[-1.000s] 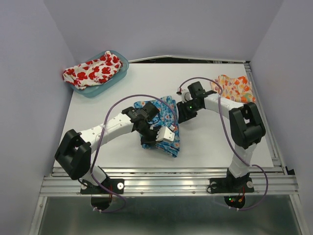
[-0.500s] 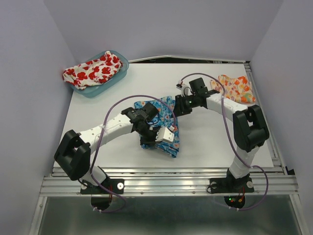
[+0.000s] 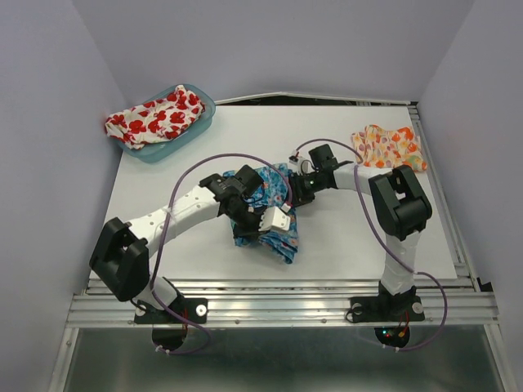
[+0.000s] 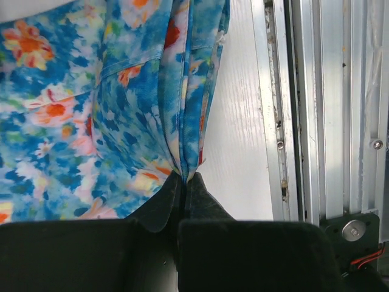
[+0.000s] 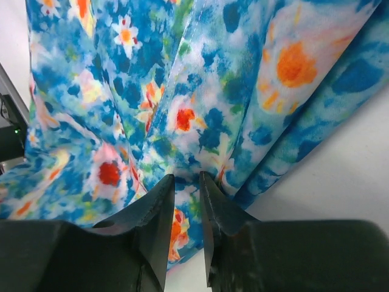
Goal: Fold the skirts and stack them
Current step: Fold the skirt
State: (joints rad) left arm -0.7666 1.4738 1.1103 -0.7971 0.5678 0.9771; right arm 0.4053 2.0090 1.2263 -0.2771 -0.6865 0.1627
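Note:
The blue flowered skirt point(image 3: 278, 181) lies bunched in the middle of the table. My left gripper point(image 3: 249, 222) is shut on it, pinching a gathered fold point(image 4: 182, 146) between the fingertips point(image 4: 184, 176). My right gripper point(image 3: 292, 189) is at the skirt's right edge. Its tips point(image 5: 187, 177) press down on the blue cloth point(image 5: 152, 91), and a narrow gap still shows between the jaws. The white skirt with red poppies point(image 3: 155, 116) lies heaped in the teal tub point(image 3: 202, 121) at the back left. The orange-yellow skirt point(image 3: 391, 147) lies flat at the back right.
An aluminium rail point(image 3: 278, 298) runs along the table's near edge, close to the left gripper in the left wrist view point(image 4: 316, 121). Grey walls close in the left, back and right sides. Purple cables loop over both arms.
My right gripper has moved left onto the blue skirt's edge and its jaws have narrowed. My left arm has shifted slightly while keeping its grip on the cloth.

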